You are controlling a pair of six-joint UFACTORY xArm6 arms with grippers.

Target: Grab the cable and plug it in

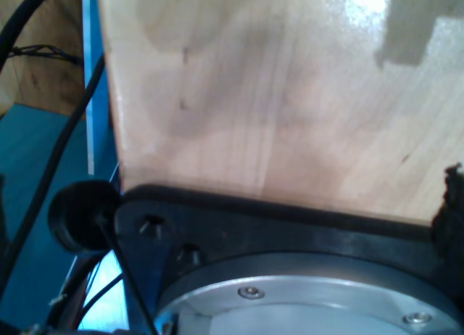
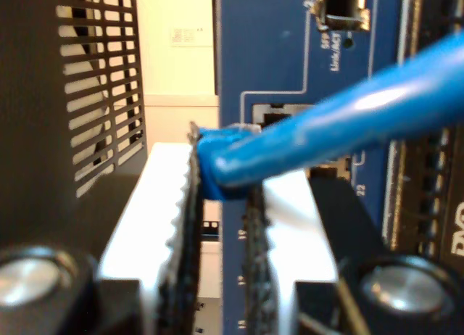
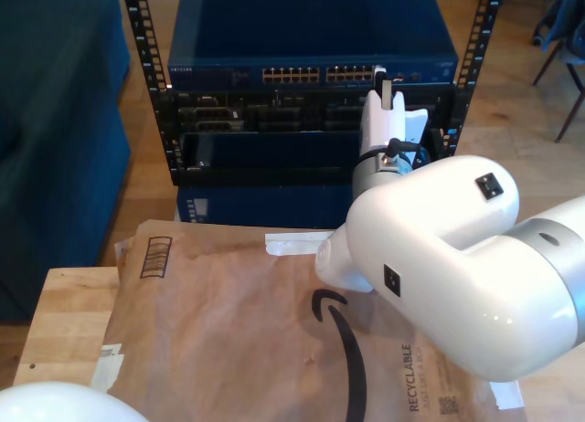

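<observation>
Close against the blue front panel (image 2: 290, 52) of the rack switch, the cable (image 2: 377, 110) is held by my second gripper (image 2: 226, 204): its white, ridged pads (image 2: 163, 204) are drawn narrow around the blue plug boot (image 2: 217, 157), and the cord runs away across the second wrist view. The plug tip is hidden behind the boot, so whether it has entered a socket cannot be told. A dark port opening (image 2: 275, 120) is seen just behind the boot, with small printed port numbers on the panel below it.

From the exterior view, the white arm (image 3: 439, 248) is stretched over the paper-covered table (image 3: 228, 340) toward the rack (image 3: 311, 93), and its gripper (image 3: 388, 102) is level with the row of ports (image 3: 320, 75), near that view's right end of the switch.

The step in hand is judged to be the insertion. It is best done slowly, with the plug kept square to the port and the push directed straight along the plug's axis. The grip should be kept firm so that the boot is not twisted between the pads. Slack in the cord should be watched, since a sideways pull could tilt the plug.

My first gripper is open; a wooden surface (image 1: 290, 96) and a black mounting plate (image 1: 290, 226) are seen from its camera.
</observation>
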